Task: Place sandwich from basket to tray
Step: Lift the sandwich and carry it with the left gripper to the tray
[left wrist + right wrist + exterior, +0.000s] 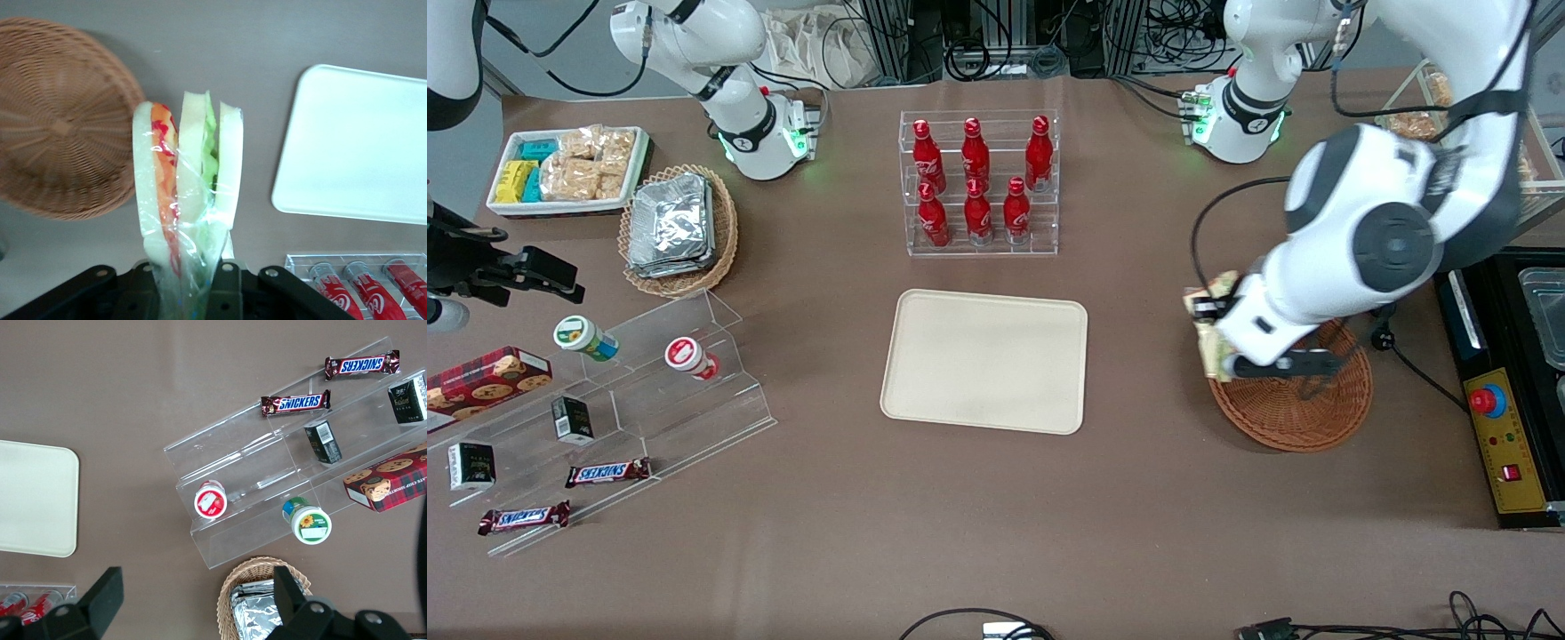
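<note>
My left gripper (1214, 338) is shut on the sandwich (1213, 342), a plastic-wrapped wedge of pale bread with orange-red and green filling, and holds it in the air above the basket's rim on the side toward the tray. In the left wrist view the sandwich (187, 180) sticks out from between the black fingers (225, 293) of the gripper (185, 293), above bare table between basket and tray. The reddish-brown wicker basket (1303, 400) (57, 120) holds nothing. The cream-beige tray (985, 360) (357, 143) lies flat at the table's middle and is bare.
A clear rack of red bottles (978, 182) stands farther from the front camera than the tray. Toward the parked arm's end are a clear stepped shelf with snacks (605, 391), a tan basket of foil packs (679, 227) and a white snack tray (569, 169). A control box (1498, 436) lies beside the basket.
</note>
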